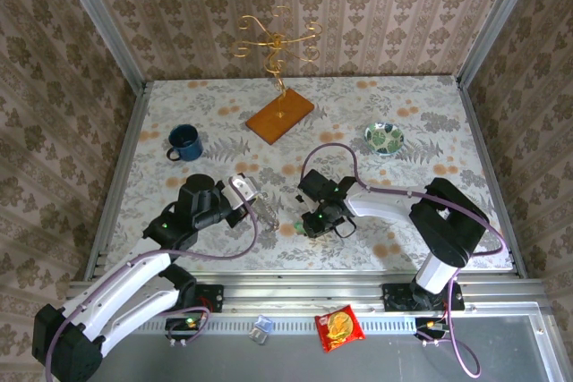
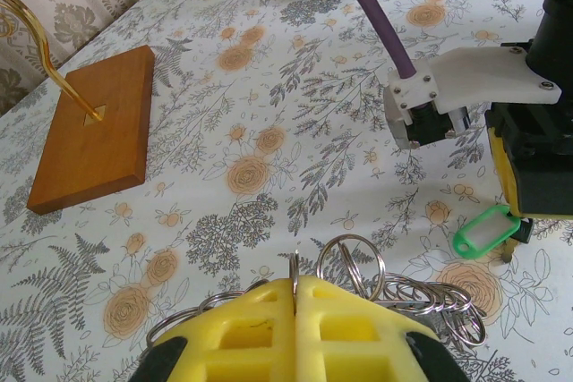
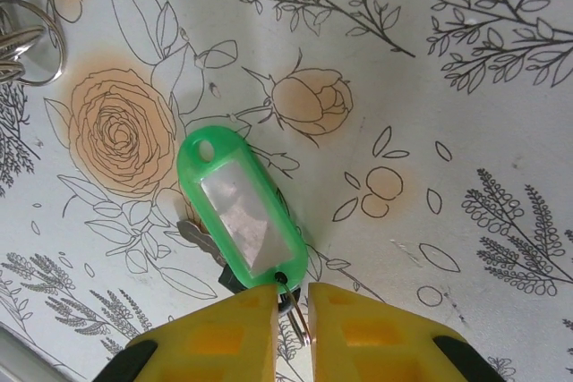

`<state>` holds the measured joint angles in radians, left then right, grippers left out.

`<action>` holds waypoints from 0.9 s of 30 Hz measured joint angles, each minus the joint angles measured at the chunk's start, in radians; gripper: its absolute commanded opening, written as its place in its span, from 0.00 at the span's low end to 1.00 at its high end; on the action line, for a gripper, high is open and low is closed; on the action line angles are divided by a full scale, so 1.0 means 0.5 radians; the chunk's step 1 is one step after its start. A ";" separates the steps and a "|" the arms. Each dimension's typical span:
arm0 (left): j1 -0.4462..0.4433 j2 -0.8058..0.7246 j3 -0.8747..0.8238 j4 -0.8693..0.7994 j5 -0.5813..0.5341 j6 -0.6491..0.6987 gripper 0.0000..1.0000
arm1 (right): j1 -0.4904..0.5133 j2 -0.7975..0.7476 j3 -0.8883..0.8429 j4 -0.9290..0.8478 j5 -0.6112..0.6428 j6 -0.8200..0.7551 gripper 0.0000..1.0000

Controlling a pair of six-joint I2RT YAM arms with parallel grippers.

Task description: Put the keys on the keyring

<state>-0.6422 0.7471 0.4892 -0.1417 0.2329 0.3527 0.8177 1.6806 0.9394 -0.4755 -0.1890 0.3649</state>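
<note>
Green-headed key (image 3: 240,214) lies at tips of right fingers (image 3: 224,339).

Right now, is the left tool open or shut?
Shut. The left tool has its yellow fingers pressed together with no gap, and a thin ring is pinched edge-on between them.

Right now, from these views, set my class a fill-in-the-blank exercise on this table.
1. The keyring, held by the left gripper, is made of ____.
2. The key tag at the tips of the right gripper is ____.
3. The gold stand rises from a ____ base.
Missing words: metal; green; wooden.
</note>
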 measured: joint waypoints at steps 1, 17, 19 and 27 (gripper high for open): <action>0.000 0.000 0.000 0.000 -0.001 0.001 0.00 | 0.000 0.000 0.002 0.000 0.000 0.000 0.17; -0.011 0.000 0.000 0.000 -0.001 0.006 0.00 | 0.000 0.000 0.005 -0.011 -0.005 -0.002 0.13; -0.011 0.000 0.000 0.000 -0.001 0.008 0.00 | 0.000 0.000 0.005 -0.016 -0.005 -0.002 0.13; -0.011 0.000 0.000 0.000 -0.001 0.008 0.00 | 0.000 0.017 0.021 -0.046 -0.006 -0.008 0.12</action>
<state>-0.6476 0.7471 0.4892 -0.1417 0.2325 0.3569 0.8177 1.6890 0.9501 -0.4984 -0.1921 0.3611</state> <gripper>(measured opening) 0.049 0.126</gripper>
